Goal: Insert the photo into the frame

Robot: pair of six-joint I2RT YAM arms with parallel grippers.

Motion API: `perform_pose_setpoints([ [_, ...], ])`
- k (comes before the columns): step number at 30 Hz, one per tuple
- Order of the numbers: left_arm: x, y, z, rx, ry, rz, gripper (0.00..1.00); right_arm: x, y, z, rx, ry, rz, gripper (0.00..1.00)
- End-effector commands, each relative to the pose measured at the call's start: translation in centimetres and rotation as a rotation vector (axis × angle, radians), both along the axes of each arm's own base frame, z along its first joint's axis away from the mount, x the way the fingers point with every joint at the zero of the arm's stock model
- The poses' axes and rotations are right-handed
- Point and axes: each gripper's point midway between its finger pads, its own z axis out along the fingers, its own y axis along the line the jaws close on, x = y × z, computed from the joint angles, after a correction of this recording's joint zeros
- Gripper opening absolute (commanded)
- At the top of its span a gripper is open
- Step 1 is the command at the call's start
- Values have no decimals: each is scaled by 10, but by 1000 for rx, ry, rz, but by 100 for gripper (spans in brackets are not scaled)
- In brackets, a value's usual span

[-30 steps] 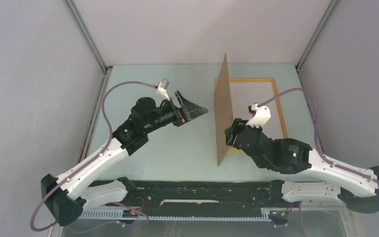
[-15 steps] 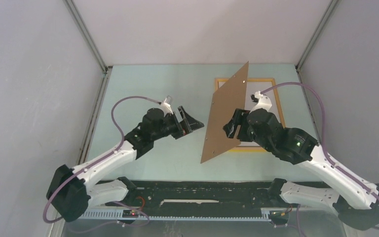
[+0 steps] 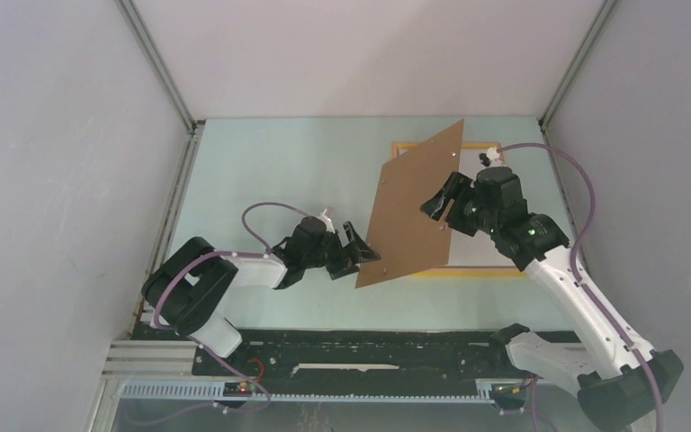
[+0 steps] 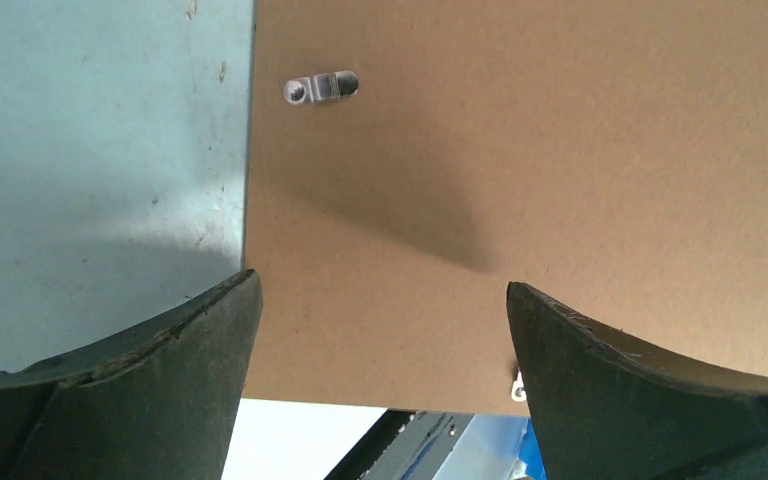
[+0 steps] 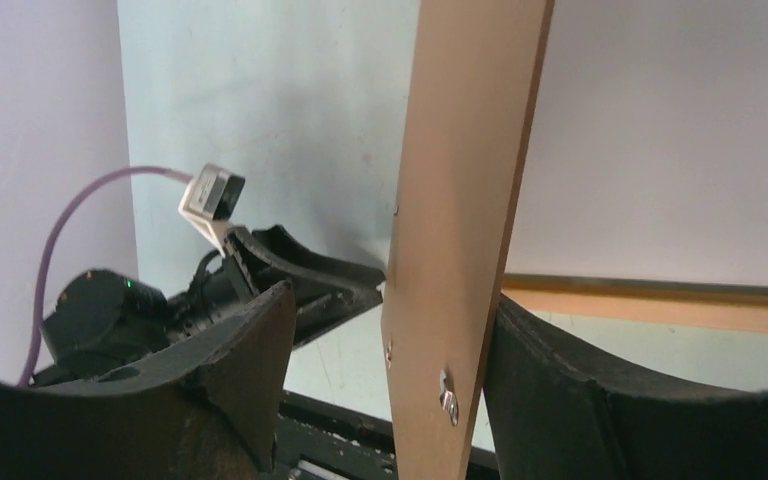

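Lab robot cell: grey panel walls (image 3: 45, 180), aluminium posts (image 3: 157, 67).

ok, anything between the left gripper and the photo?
Yes: the brown backing board, tilted up over the frame, stands right in front of the open left gripper. A wide part of the photo shows to the right of the board.

Light: bright, even, diffuse, from above. Shadows: 1 soft patch on backing board (image 4: 560, 180), 1 on table (image 4: 90, 270). Focus: top view sharp; wrist views' near fingers (image 4: 160, 370) soft-edged.
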Motion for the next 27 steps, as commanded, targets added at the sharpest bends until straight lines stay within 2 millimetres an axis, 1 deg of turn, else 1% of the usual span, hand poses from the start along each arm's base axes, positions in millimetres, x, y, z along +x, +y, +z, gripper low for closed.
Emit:
perform_pose_setpoints([
  [1, 4, -12, 19, -100, -69, -13, 100, 22, 8, 20, 107, -79, 84, 72],
  [5, 3, -10, 12, -82, -65, -16, 99, 39, -6, 9, 105, -69, 79, 66],
  [7, 4, -11, 10, -77, -64, -20, 99, 45, -6, 4, 122, -80, 107, 57],
  [8, 4, -11, 8, -75, -63, -19, 99, 51, -6, 5, 140, -103, 120, 53],
  [11, 4, -12, 5, -74, -56, -20, 100, 58, -5, -1, 196, -99, 140, 45],
  [12, 5, -12, 4, -73, -56, -20, 100, 60, -5, -2, 198, -106, 144, 44],
  [13, 5, -12, 3, -72, -53, -19, 100, 62, -4, -3, 195, -118, 151, 43],
  [16, 4, -11, 0, -71, -51, -18, 100, 65, -5, 2, 166, -188, 173, 34],
  [18, 5, -10, 0, -67, -58, -15, 100, 66, -7, 5, 131, -239, 194, 32],
  [20, 5, -8, 0, -62, -68, -12, 100, 65, -10, 6, 80, -276, 218, 21],
  [21, 5, -7, 1, -61, -74, -12, 100, 66, -15, 5, 57, -280, 198, 18],
  [23, 4, -6, 3, -55, -81, -11, 100, 65, -19, 5, 47, -277, 182, 17],
  [27, 5, -4, 11, -57, -102, -11, 100, 61, -16, 5, 84, -252, 189, 17],
])
